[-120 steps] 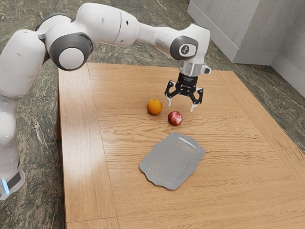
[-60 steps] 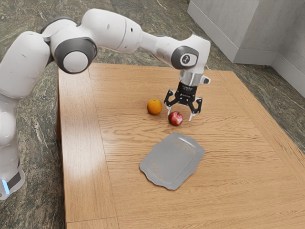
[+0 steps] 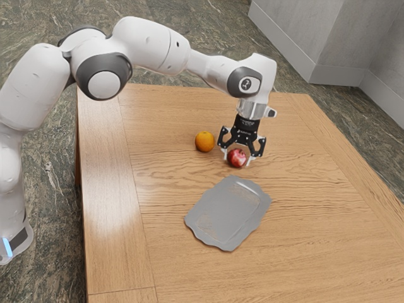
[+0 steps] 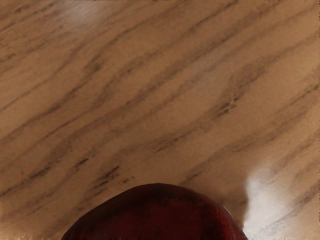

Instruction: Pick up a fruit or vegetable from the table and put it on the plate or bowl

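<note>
A dark red apple point(image 3: 238, 158) rests on the wooden table point(image 3: 315, 240), just behind the grey scalloped plate point(image 3: 228, 212). My gripper point(image 3: 238, 154) has come down over the apple and has closed on it, one finger against each side of it. An orange point(image 3: 204, 141) lies a little toward the exterior view's left of the gripper. In the wrist view the apple point(image 4: 155, 215) sits as a dark red dome directly under my hand, with bare wood grain beyond it.
The plate lies flat toward the table's front, close to the apple. Grey wall panels point(image 3: 328, 38) stand at the back right, beyond the table. Marble floor surrounds the table.
My hand has descended from above and behind the apple until its fingers straddle it, and they have closed on it. The apple has shifted slightly toward the exterior view's right. Orange and plate have not moved.
</note>
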